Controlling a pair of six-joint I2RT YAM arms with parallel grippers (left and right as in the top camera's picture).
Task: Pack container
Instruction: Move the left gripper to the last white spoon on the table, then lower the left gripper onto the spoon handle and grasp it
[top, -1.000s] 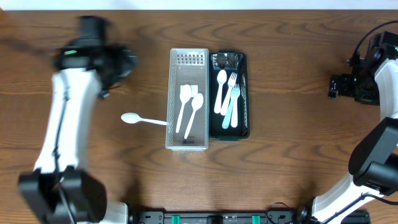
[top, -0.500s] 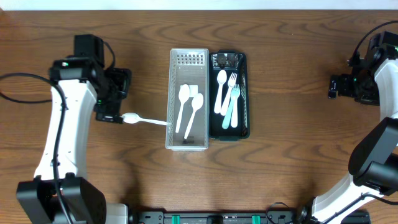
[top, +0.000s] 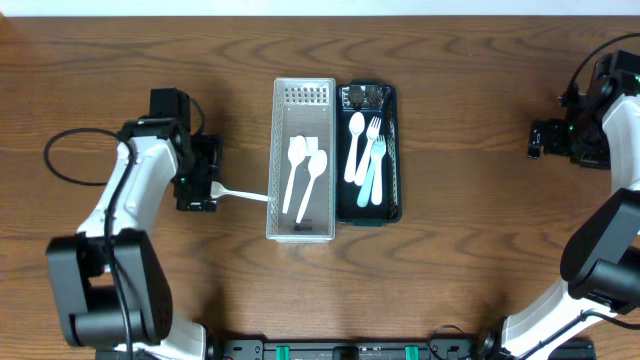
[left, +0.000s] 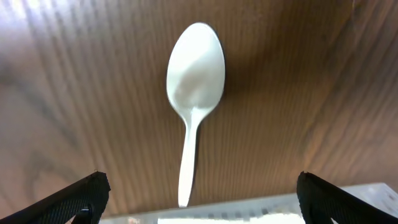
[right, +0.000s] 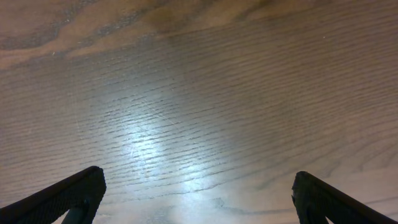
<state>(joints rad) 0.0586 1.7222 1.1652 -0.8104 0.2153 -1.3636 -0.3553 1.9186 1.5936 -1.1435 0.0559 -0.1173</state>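
Observation:
A white plastic spoon (left: 193, 93) lies on the wooden table left of the clear container (top: 303, 232); in the overhead view its handle (top: 245, 195) and part of its bowl show, the rest of the bowl is under my left gripper. My left gripper (left: 198, 198) is open and straddles the spoon from above. The clear container holds two white spoons (top: 303, 170). The black tray (top: 392, 205) beside it holds a white spoon, a white fork and pale blue cutlery (top: 372, 165). My right gripper (right: 198, 196) is open and empty over bare table at the far right.
A black cable (top: 65, 150) loops from my left arm in the air above the table. The right arm (top: 585, 130) sits at the far right edge. The container's rim shows at the bottom of the left wrist view (left: 249, 211).
My left arm has swung right and down toward the loose spoon, and now covers part of the spoon's bowl. The right arm has not moved.

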